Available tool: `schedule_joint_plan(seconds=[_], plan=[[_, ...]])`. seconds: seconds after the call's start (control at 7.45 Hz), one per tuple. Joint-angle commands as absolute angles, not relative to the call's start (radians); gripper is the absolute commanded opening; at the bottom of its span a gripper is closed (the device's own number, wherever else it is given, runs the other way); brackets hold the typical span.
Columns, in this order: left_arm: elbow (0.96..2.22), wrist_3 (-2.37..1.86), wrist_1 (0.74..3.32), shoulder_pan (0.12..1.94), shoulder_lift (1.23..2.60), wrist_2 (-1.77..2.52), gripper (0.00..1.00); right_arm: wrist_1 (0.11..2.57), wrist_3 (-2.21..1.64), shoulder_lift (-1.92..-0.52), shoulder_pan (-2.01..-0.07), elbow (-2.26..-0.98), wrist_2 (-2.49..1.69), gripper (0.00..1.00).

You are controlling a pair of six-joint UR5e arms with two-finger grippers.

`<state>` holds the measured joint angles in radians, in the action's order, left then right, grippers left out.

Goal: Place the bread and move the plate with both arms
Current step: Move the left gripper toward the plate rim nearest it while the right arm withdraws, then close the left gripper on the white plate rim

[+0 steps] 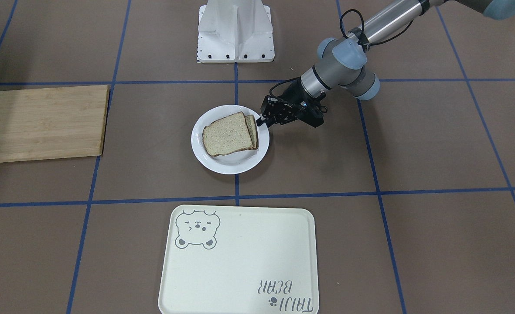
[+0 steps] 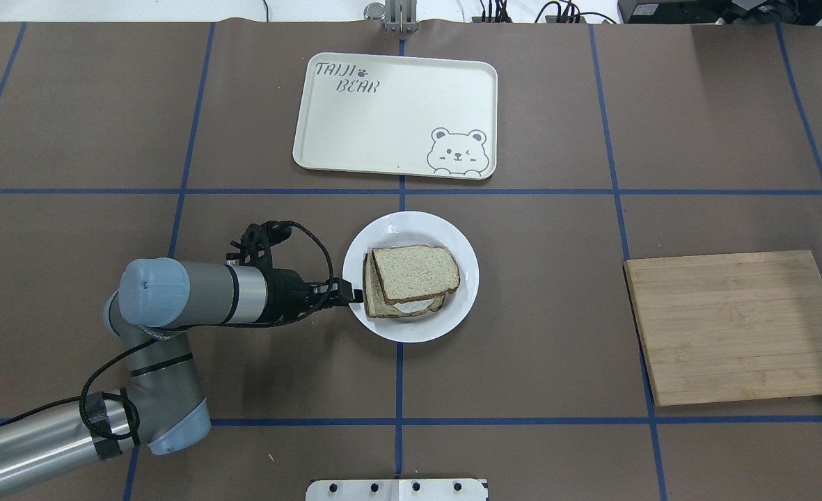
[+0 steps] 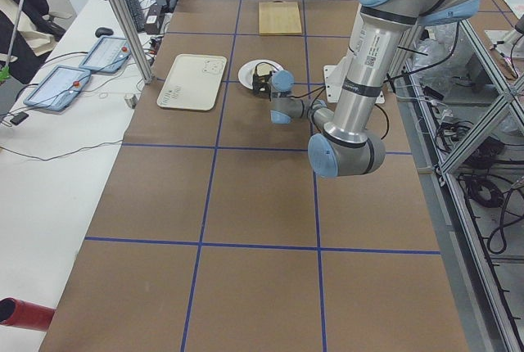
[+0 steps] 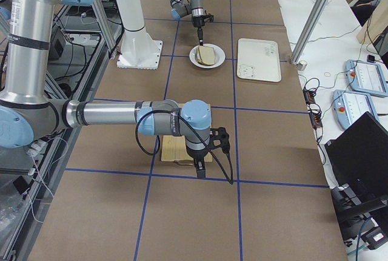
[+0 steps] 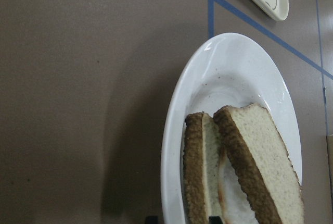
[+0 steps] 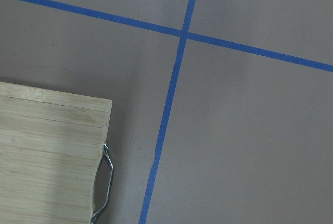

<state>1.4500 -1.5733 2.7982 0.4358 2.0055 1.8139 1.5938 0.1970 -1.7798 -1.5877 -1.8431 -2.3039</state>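
Brown tabletop (image 2: 104, 104), cream tray (image 2: 383, 125) at the far side, wooden cutting board (image 2: 731, 327) off right, white plate (image 2: 452, 243) in the middle. The bread (image 2: 414, 273) sits on the plate atop another slice, so imo we're on the plate move. Left tool (image 2: 353, 295) looks partly closed, straddling the plate's rim. Next it needs to clamp, then probably carry it trayward. Right tool (image 4: 200, 169) hovers by the board, can't tell its state.

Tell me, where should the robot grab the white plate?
Grab the plate by its thin raised rim, coming in low from the side where the left tool is. It lies flat, and the bread fills its middle.
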Motion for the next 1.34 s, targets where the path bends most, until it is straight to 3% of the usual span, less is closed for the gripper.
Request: schedule_joint_plan(seconds=[0.0,0.4,0.54,0.67,1.21], plan=[[1.428,-1.572,2.799,0.436,2.016,1.813,0.25,1.594,0.196,-1.782,-1.588,-1.842,-2.304,1.00],[1.407,-1.574,2.800,0.436,2.040,1.813,0.25,1.594,0.193,-1.786,-1.588,-1.842,-2.303,1.00],[1.407,-1.574,2.800,0.436,2.042,1.813,0.19,1.592,0.192,-1.786,-1.588,-1.842,-2.303,1.00],[1.407,-1.574,2.801,0.436,2.042,1.813,0.03,1.594,0.192,-1.786,-1.588,-1.842,-2.303,1.00],[1.410,-1.696,2.922,0.437,2.042,1.809,0.00,1.592,0.190,-1.786,-1.588,-1.842,-2.303,1.00]])
